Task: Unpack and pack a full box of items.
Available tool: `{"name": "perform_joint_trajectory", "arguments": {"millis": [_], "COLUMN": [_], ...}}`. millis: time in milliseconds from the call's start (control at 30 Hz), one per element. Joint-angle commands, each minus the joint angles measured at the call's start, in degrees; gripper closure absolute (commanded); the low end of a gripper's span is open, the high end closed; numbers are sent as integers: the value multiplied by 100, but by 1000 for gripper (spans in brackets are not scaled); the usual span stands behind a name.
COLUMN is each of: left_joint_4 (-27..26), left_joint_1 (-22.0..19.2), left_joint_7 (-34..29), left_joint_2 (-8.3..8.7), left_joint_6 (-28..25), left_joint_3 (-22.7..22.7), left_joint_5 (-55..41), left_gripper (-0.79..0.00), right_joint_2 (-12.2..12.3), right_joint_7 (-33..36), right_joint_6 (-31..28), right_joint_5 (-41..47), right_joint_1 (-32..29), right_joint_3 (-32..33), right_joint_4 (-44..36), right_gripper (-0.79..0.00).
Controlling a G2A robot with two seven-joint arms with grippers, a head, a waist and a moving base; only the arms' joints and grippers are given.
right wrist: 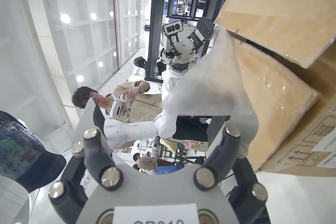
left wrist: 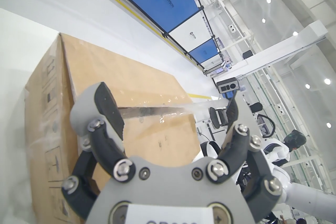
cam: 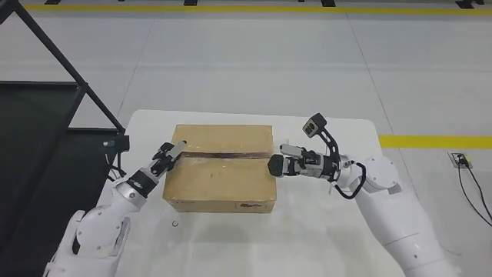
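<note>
**A:** Your box [cam: 223, 165] sits in the middle of the table [cam: 323, 231], flaps down, with the top seam running left to right.

**B:** And my left gripper [cam: 173, 152]?

**A:** It's at the box's left end, up by the top edge close to the seam. The fingers are spread wide with nothing between them. Whether a pad [left wrist: 109, 107] touches the cardboard, I can't tell.

**B:** Right side?

**A:** Your right gripper [cam: 274, 165] is at the right end of the seam, about level with the box top. It's wide apart too, clamped on nothing. A strip of clear tape [right wrist: 210, 83] stands off the box's right end and drapes against one finger [right wrist: 219, 130]. I can't tell you whether it's stuck there.

**B:** The flaps?

**A:** At that right end one flap rides a little above the other, with a dark gap between them. Along the rest of the seam the tape is lifted off the cardboard.
</note>
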Motion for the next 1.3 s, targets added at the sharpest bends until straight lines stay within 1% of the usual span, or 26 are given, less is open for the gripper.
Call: {"name": "perform_joint_trajectory", "arguments": {"millis": [0, 167, 333, 467, 600, 667, 733, 900, 1033, 1100, 1267], "left_joint_4": [203, 566, 699, 725, 668, 632, 593, 535, 535, 540, 559], "left_joint_1": [-178, -484, -582, -585, -539, -513, -483, -442, -447, -451, -459], "left_joint_7": [-70, -135, -126, -120, -98, -90, -69, -77, -92, -88, -79], "left_joint_2": [-8, -28, -37, -33, -26, -21, -18, -9, -3, -1, 3], "left_joint_6": [18, 20, 8, -7, -28, -46, -60, -89, -100, -100, -97], "left_joint_3": [76, 270, 369, 387, 366, 353, 339, 323, 327, 328, 341], "left_joint_5": [-87, -135, -135, -137, -173, -187, -214, -247, -256, -263, -278], "left_gripper": [-785, -785, -785, -785, -785, -785, -785, -785, -785, -785, -785], "right_joint_2": [8, 28, 44, 45, 28, 22, 24, -1, -17, -7, 20], "right_joint_7": [-1, -9, -22, -197, -557, -621, -662, -1083, -910, -1078, -1935], "right_joint_6": [-12, -17, -32, -30, 46, 64, 17, -30, -322, -518, -745], "right_joint_5": [1, -18, -39, -141, -456, -585, -690, -915, -860, -1017, -1758], "right_joint_1": [-34, -114, -170, -165, -102, -71, -54, -67, -60, -73, -219], "right_joint_3": [26, 77, 118, 119, 24, -23, -33, -105, -151, -97, 1], "right_joint_4": [-28, -93, -158, -181, -191, -209, -205, -297, -384, -370, -530], "right_gripper": [-785, -785, -785, -785, -785, -785, -785, -785, -785, -785, -785]}}
